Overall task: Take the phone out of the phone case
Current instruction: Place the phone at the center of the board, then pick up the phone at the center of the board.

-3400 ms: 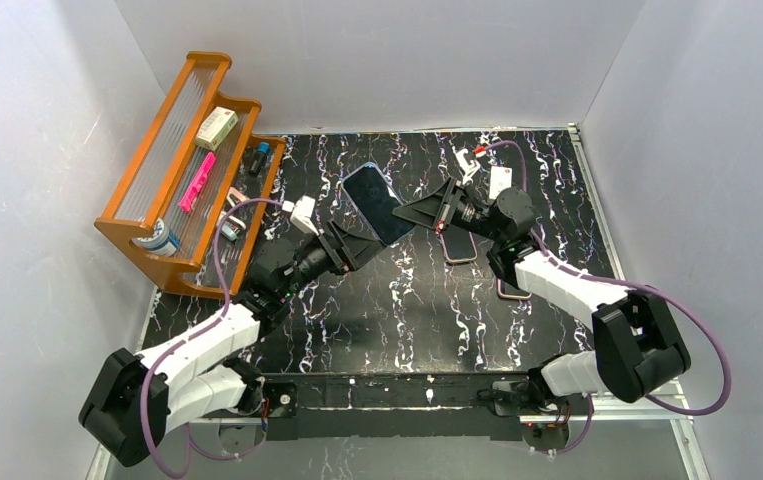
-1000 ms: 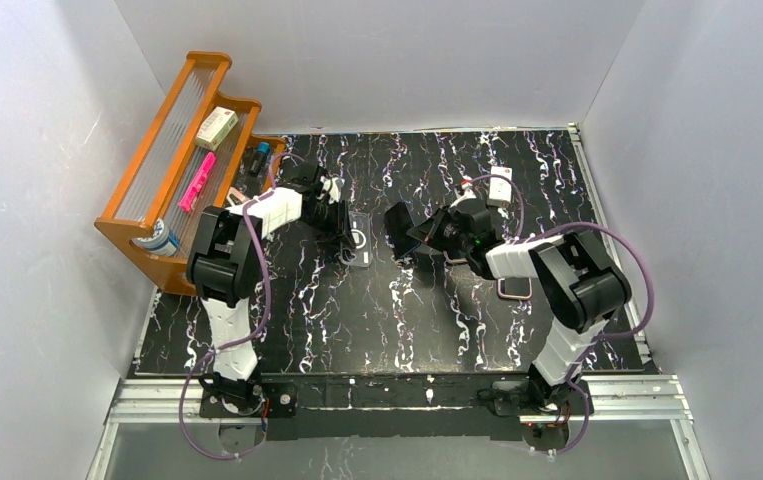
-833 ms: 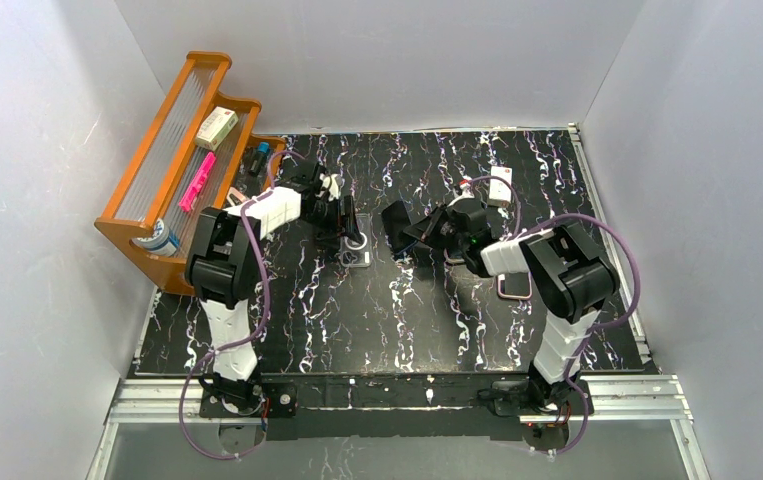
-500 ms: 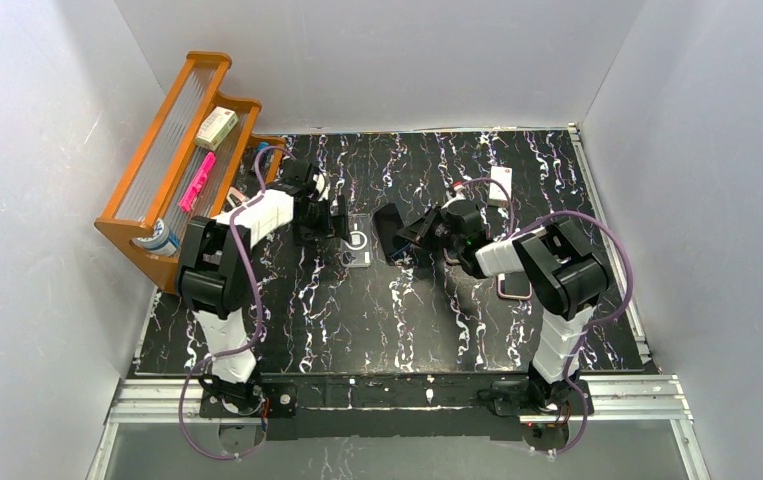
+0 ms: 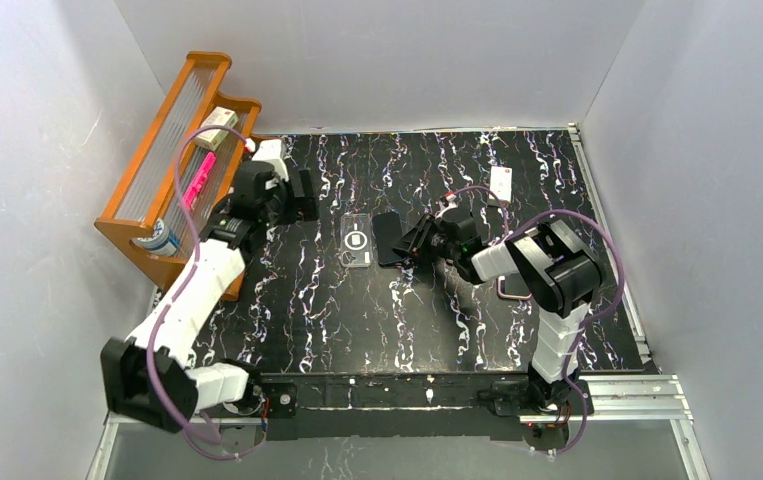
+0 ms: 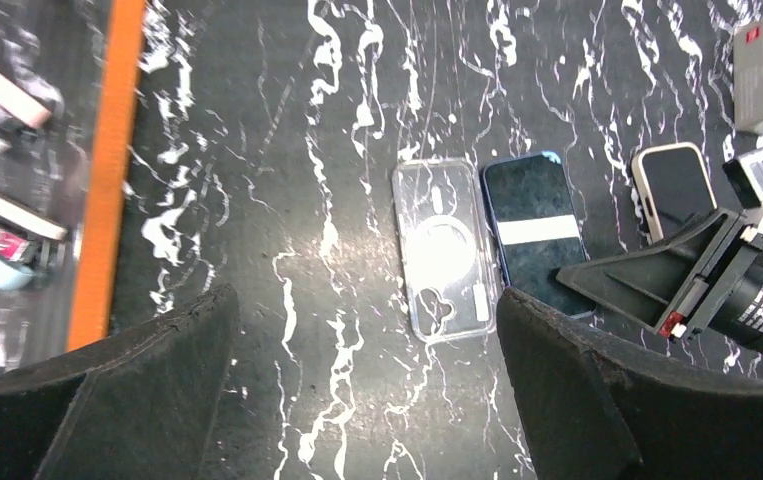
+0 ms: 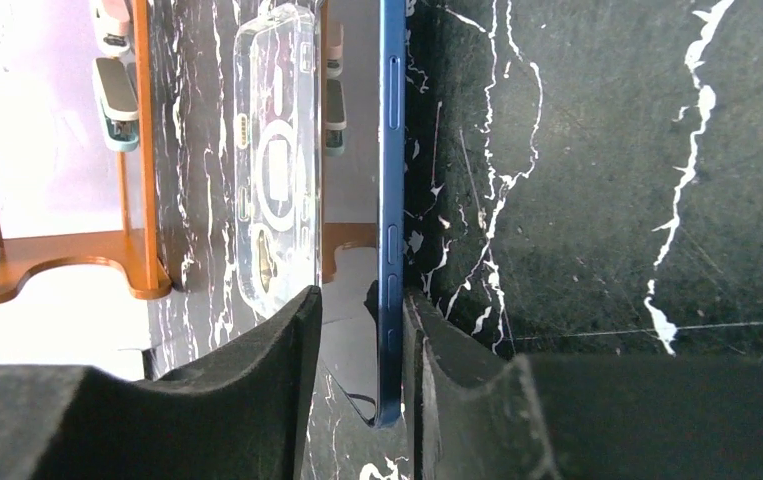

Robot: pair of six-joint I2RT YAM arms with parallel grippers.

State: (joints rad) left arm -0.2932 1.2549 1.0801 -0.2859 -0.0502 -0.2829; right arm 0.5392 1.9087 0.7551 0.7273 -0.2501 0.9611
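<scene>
The clear phone case [image 5: 358,242] lies flat and empty on the black marbled table. The dark blue phone [image 5: 389,237] lies right beside it, on the case's right. My right gripper [image 5: 412,240] is low at the phone's right end. In the right wrist view the phone [image 7: 391,200] runs edge-on between the fingers; the gripper [image 7: 359,300] is open, with a gap on the side of the case [image 7: 275,170]. My left gripper [image 5: 302,195] hovers wide open near the shelf. It [image 6: 365,300] holds nothing, and looks down on case [image 6: 443,250] and phone [image 6: 535,228].
An orange wooden shelf [image 5: 172,170] with small items stands at the back left. Another phone [image 6: 675,185] lies right of the blue one, behind my right gripper [image 6: 657,285]. A pink-edged phone [image 5: 514,288] lies under the right arm. A white box [image 5: 501,183] sits at the back right.
My left gripper opened, let go of the case and drew back left toward the shelf. My right gripper lowered the phone flat beside the case and its jaws parted.
</scene>
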